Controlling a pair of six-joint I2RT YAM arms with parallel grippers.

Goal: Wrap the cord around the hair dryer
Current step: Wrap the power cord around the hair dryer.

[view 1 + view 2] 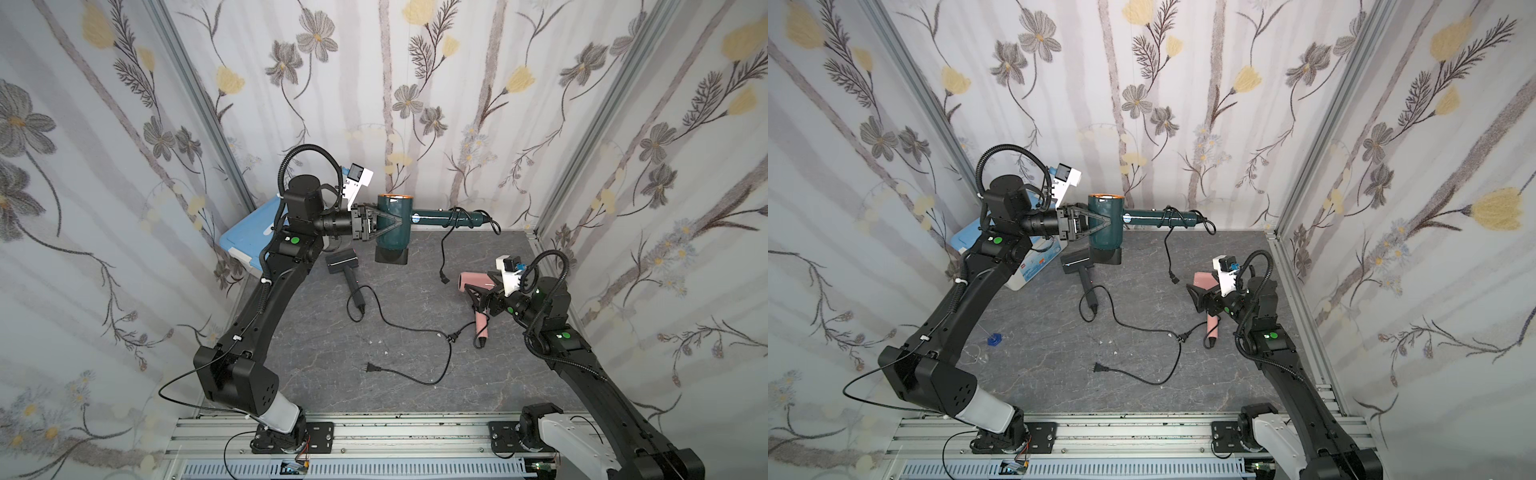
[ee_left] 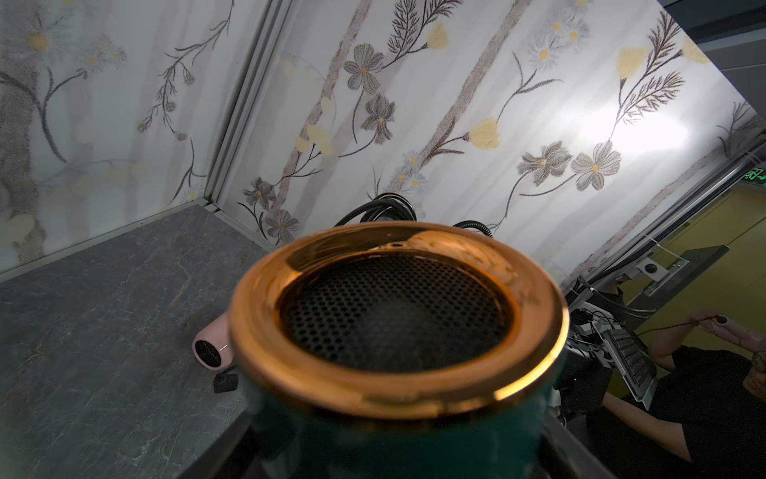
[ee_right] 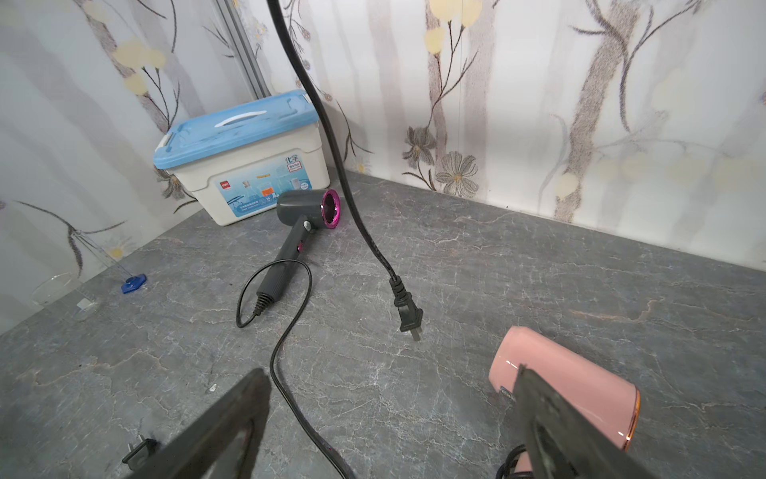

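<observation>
Since a few turns already sit on the handle of the dryer (image 1: pixel 440 218), the loose cord (image 1: pixel 445 243) should be caught just above its dangling plug (image 1: pixel 444 278) and carried round, kept taut. Upper centre in both top views, the left gripper (image 1: pixel 398 223) clamps the dryer's barrel above the counter (image 1: pixel 316 353). The right gripper (image 1: pixel 471 298), jaws spread wide and empty, hovers by a pink dryer (image 1: pixel 471 278).

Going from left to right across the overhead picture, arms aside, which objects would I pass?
blue-lidded box → grey hair dryer → green hair dryer, held up off the table → pink hair dryer
</observation>
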